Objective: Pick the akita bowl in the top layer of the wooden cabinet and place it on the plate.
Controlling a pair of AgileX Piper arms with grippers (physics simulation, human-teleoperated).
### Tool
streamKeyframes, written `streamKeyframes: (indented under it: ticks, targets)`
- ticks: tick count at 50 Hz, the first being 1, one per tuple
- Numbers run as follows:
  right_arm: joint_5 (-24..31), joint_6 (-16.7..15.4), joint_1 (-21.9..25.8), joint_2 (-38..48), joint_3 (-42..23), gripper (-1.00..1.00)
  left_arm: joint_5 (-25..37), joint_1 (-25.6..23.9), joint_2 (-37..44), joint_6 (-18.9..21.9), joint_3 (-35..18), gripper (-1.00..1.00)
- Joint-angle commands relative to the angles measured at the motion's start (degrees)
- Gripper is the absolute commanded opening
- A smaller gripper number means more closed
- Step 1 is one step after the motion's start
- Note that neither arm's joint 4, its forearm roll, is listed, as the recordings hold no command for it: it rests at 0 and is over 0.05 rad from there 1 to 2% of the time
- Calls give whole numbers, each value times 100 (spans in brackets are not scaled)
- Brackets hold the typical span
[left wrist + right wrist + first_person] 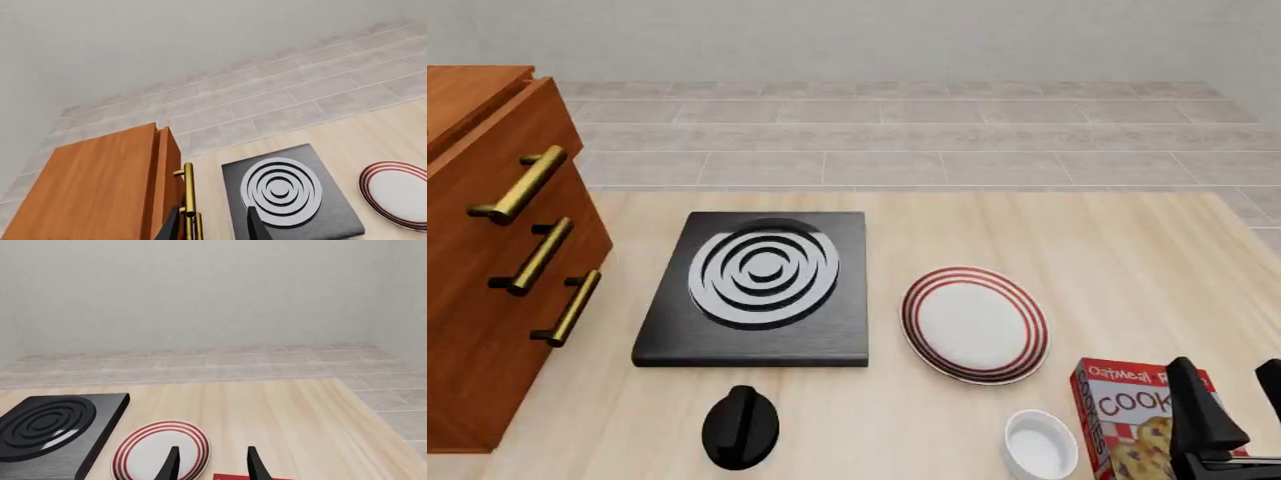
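Wooden cabinet (481,260) drawers closed, stove (761,288) beside plate (976,323), both grippers (215,222) (212,462) open, empty.

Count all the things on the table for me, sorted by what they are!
Wooden cabinet: 1
Stove: 1
Plate: 1
Small white bowl: 1
Cookie box: 1
Black knob: 1
Total: 6

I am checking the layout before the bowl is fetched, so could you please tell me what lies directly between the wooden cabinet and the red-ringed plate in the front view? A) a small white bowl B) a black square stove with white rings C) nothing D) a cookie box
B: the stove sits on the table between the wooden cabinet and the plate.
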Motion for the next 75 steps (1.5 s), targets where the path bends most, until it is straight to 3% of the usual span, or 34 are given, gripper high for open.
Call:
streamKeyframes:
  ticks: [1,10,16,18,19,27,34,47,49,54,60,65,68,75]
  targets:
    - [-10,26,2,-1,-3,100,470,-131,270,-200,-276,100]
    - [-42,57,4,-2,-9,100,738,-118,314,49,-298,100]
    - [-58,80,4,-2,-13,100,952,-155,407,56,-430,100]
    - [-65,101,6,-2,-16,100,1100,-275,495,-129,-525,100]
    - [-72,120,11,-2,-18,100,1128,-186,476,130,-532,100]
    - [-100,176,5,-2,-23,100,1406,-116,589,180,-732,100]
    - [-101,174,27,-3,-29,100,1595,-119,693,87,-710,100]
    - [-101,227,26,-3,-27,100,2100,-122,1135,-15,-1232,100]
    - [-105,234,20,-3,-27,100,2195,-158,1241,-191,-1277,100]
    - [-109,251,2,-3,-25,100,2288,-88,1318,-93,-1437,100]
    - [-112,259,-10,-3,-25,100,2501,-223,1477,-423,-1601,100]
    - [-110,270,-12,-3,-26,100,2518,-64,1571,-359,-1668,100]
    - [-109,271,-18,-3,-25,100,2575,-29,1697,-591,-1722,100]
    - [-109,277,-29,-3,-22,100,2589,108,1831,-648,-1850,100]
